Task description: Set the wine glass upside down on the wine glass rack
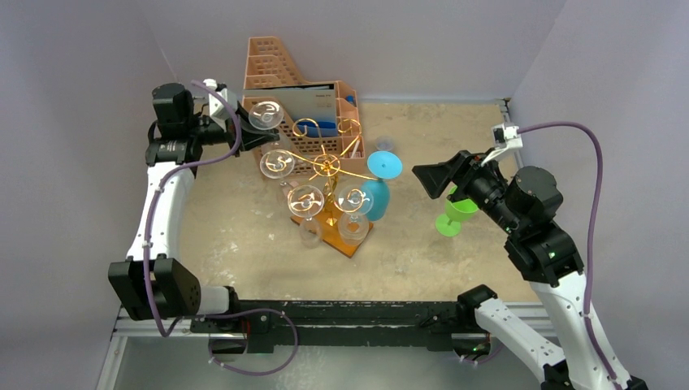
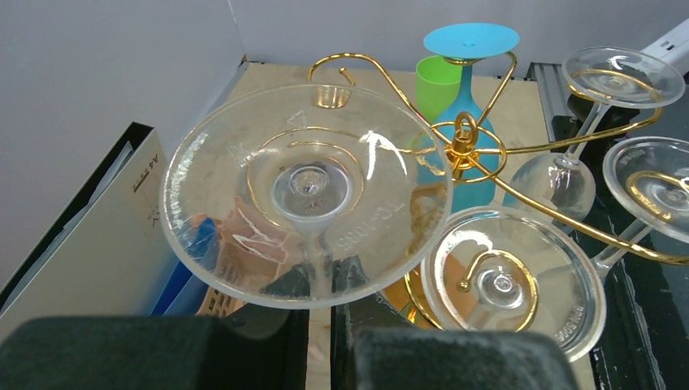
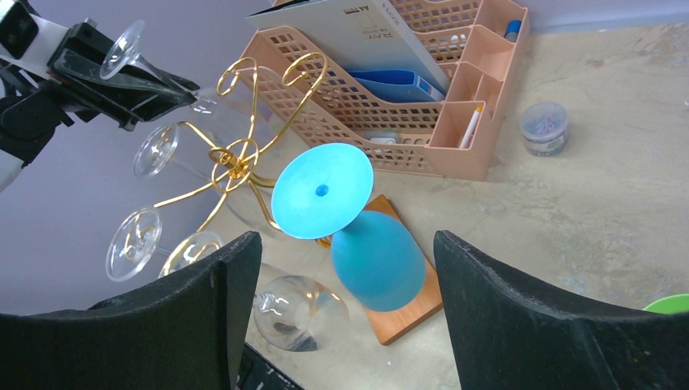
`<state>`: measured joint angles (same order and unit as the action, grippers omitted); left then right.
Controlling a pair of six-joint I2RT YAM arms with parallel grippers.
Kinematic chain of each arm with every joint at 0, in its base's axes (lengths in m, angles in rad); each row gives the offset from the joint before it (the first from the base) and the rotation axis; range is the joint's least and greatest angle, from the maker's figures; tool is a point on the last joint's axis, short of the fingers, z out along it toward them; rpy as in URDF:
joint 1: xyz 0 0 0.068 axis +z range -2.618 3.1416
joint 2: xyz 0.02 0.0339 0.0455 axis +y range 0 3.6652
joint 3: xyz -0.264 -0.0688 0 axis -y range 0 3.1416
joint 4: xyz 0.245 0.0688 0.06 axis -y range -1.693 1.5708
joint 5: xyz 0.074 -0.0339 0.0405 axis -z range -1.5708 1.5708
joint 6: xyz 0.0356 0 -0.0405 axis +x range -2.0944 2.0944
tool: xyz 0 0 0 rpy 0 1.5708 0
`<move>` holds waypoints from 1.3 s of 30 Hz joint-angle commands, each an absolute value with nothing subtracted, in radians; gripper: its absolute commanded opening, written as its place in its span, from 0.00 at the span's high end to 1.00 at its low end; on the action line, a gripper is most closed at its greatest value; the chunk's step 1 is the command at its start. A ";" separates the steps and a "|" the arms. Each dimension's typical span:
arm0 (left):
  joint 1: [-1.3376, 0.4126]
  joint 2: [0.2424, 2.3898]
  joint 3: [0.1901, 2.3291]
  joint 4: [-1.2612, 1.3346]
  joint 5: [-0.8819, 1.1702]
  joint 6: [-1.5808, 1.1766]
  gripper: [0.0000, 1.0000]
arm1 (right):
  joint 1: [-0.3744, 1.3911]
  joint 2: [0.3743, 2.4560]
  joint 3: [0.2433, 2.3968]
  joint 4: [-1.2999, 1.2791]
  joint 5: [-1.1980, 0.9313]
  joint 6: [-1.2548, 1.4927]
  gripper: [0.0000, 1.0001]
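1. The peach perforated organizer (image 1: 280,69) stands at the far side of the table (image 1: 236,236), just behind the wine glass rack (image 1: 325,166). Its big slots hold a white booklet (image 3: 366,32) and a blue folder (image 3: 398,81). A small side compartment holds a pen (image 3: 471,122).
2. A small round tub (image 3: 543,127) of coloured clips sits on the table just right of the organizer.
3. The rack stands mid-table. Three clear glasses (image 1: 305,199) hang from it, feet up, on its near and left arms. A blue glass (image 3: 378,260) hangs the same way on its right side.
4. A green glass (image 1: 457,213) stands upright on the table right of the rack, close under the right arm.
5. The wine glass (image 2: 309,191) is at the far-left side of the rack. Its foot is uppermost, it is tilted, and it is close beside a curled arm.
6. The left gripper (image 2: 321,284) is clamped on that glass's stem, and the organizer's near wall is close behind it.
7. The right gripper (image 1: 429,180) has its jaws spread wide with nothing between them. It hangs right of the blue glass and points towards it.
8. Pale walls (image 1: 73,162) close the left, far and right sides. A black rail (image 1: 349,313) runs along the near edge. Bare tabletop shows near and left of the rack, and also far right.
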<state>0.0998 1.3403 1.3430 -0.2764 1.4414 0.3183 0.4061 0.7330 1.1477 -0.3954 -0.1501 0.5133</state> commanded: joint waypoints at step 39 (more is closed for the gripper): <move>-0.067 1.537 1.554 -0.771 1.413 0.914 1.00 | 0.410 0.733 1.122 -0.338 -0.134 0.523 0.21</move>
